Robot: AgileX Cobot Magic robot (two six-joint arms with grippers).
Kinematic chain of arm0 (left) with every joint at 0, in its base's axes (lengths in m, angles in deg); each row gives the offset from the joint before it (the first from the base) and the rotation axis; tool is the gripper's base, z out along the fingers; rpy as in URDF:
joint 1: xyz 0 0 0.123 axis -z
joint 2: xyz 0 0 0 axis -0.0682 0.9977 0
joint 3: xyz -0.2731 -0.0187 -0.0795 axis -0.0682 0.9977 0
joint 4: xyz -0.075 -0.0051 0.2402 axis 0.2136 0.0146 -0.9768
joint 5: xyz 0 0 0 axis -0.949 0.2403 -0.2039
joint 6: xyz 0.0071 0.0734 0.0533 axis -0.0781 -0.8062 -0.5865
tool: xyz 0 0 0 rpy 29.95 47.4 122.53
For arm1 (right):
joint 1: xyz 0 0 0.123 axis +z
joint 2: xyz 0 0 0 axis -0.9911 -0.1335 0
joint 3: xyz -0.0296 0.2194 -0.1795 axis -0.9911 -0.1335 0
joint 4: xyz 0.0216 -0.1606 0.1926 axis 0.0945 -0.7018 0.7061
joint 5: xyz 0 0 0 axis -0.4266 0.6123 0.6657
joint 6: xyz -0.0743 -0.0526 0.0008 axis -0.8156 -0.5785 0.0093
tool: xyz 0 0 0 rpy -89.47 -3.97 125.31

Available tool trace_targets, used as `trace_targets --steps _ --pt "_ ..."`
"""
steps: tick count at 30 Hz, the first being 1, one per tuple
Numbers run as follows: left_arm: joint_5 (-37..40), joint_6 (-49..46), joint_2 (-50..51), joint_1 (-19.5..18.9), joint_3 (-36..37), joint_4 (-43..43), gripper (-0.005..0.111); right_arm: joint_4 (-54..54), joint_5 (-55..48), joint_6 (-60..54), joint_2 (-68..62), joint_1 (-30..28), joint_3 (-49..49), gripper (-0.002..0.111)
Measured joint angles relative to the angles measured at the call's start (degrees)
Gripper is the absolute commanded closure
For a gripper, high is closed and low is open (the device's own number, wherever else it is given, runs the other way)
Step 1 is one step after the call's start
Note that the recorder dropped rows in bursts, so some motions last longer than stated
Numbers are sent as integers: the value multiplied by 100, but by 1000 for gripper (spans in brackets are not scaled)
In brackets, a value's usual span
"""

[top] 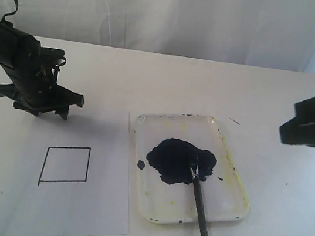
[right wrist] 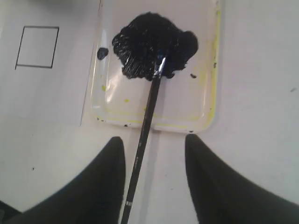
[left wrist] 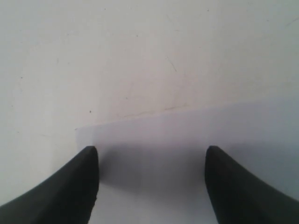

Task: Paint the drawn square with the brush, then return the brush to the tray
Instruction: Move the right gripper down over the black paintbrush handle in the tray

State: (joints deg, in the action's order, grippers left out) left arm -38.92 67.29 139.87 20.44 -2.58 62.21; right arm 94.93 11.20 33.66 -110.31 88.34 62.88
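Brush (top: pixel 201 213): bristles in the paint blob (top: pixel 178 159) of the tray (top: pixel 163 201), handle overhanging its rim toward the counter's near edge. Drawn square (top: pixel 66 166): blank. Right claw (right wrist: pixel 154 139): apart, empty. Left claw (left wrist: pixel 152 149): apart, empty. Advised: centre, clamp squarely, lift level.

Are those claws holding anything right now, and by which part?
Nothing is held. The left gripper and right gripper are both open; the brush lies free of both, its bristles in the paint on the tray.
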Motion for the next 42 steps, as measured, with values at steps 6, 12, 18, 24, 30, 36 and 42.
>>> trace_targets --steps 6,12,18,24,30,36,42 --pt "11 0 0 0 0 0 38 -288 -11 169 -592 796 0 65" --pt "19 0 0 0 0 0 38 -1368 -25 1325 -936 1519 0 65" --pt "19 0 0 0 0 0 38 -1835 -177 2234 -1366 2165 0 65" --pt "24 0 0 0 0 0 38 -1919 -35 2590 -2010 2570 -190 65" --pt "33 0 0 0 0 0 38 -1919 146 2960 -2426 2767 -249 72" --pt "38 0 0 0 0 0 38 -1919 1278 3811 -2472 3299 -675 77" --pt "47 0 0 0 0 0 38 -2487 2998 4657 -2386 3533 -1800 77"
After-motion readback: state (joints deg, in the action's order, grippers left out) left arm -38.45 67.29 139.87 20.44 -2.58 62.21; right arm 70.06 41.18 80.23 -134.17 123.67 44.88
